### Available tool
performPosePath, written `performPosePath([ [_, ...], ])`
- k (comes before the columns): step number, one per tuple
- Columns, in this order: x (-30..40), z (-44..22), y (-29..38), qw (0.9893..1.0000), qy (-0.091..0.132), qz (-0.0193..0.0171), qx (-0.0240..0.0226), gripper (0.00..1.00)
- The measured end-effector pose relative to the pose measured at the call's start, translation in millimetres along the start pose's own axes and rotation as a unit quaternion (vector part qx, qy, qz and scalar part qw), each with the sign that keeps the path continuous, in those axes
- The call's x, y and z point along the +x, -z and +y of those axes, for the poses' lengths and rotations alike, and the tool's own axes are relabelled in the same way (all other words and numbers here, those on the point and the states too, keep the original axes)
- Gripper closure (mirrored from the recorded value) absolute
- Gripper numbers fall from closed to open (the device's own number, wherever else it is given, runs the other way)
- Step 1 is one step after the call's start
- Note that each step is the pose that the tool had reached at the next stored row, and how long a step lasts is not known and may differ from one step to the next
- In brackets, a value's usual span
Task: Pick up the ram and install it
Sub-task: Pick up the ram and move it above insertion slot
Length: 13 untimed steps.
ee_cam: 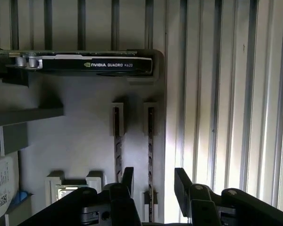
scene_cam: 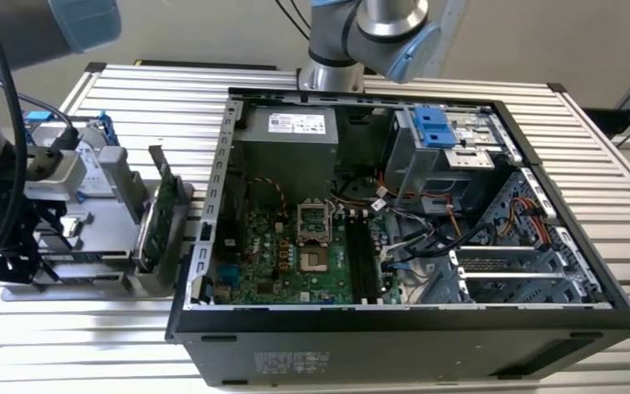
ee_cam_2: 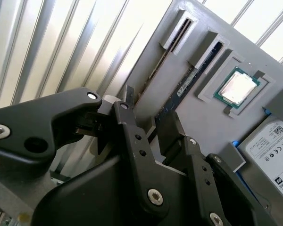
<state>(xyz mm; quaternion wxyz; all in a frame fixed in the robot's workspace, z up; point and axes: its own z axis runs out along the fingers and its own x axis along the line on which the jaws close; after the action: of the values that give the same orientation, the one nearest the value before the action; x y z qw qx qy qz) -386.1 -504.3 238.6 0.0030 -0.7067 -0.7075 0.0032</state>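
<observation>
Two ram sticks stand on edge in slots of a grey parts holder (ee_cam: 85, 132). One ram (ee_cam: 151, 141) near the holder's edge runs between my gripper's fingers, and it appears again in the second wrist view as a thin stick (ee_cam_2: 172, 44). The other ram (ee_cam: 117, 141) stands beside it, just outside one finger (ee_cam: 128, 179). My gripper (ee_cam: 154, 184) is open, with a gap on each side of the stick. It is also visible here (ee_cam_2: 148, 113). In the exterior view the gripper (scene_cam: 9, 250) hangs over the holder at the left.
A graphics card (ee_cam: 85, 63) stands at the holder's far end, seen as a green card (scene_cam: 162, 205) in the exterior view. A processor chip (ee_cam_2: 236, 87) and a hard drive (ee_cam_2: 273, 146) lie on the holder. The open computer case (scene_cam: 211, 205) holds a motherboard with black memory slots (scene_cam: 357, 254).
</observation>
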Motion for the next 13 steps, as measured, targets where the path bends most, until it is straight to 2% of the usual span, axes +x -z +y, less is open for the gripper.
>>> performPosePath([
  [13,0.0,-0.3,-11.9,1.0000,0.001,0.0000,-0.0001,0.00],
])
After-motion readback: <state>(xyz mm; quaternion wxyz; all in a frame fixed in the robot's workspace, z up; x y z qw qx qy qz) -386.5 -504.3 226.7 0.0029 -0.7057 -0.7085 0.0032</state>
